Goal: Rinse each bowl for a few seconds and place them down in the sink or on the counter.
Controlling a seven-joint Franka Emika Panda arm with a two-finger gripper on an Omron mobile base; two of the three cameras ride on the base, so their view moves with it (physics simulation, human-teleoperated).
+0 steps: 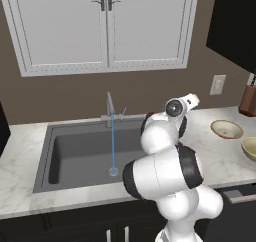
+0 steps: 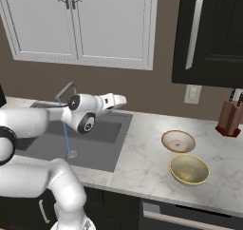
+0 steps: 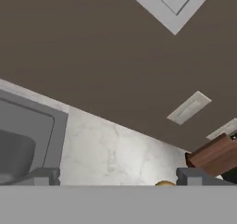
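- The arm (image 1: 167,171) bulks up close, hiding the sink's (image 1: 75,153) right end in the left base view.
- Gripper (image 3: 115,180) spread wide, holding nothing, aimed at the wall over the counter (image 2: 142,148); fingertips (image 3: 44,177) barely peek up.
- Water (image 1: 112,143) runs from the faucet (image 1: 109,108).
- Yellow bowl (image 2: 189,169) nearer, tan bowl (image 2: 178,141) at its 11 o'clock, just apart; the left base view's edge cuts off the yellow one.
- Knife block (image 2: 229,117) far right, partly cropped.
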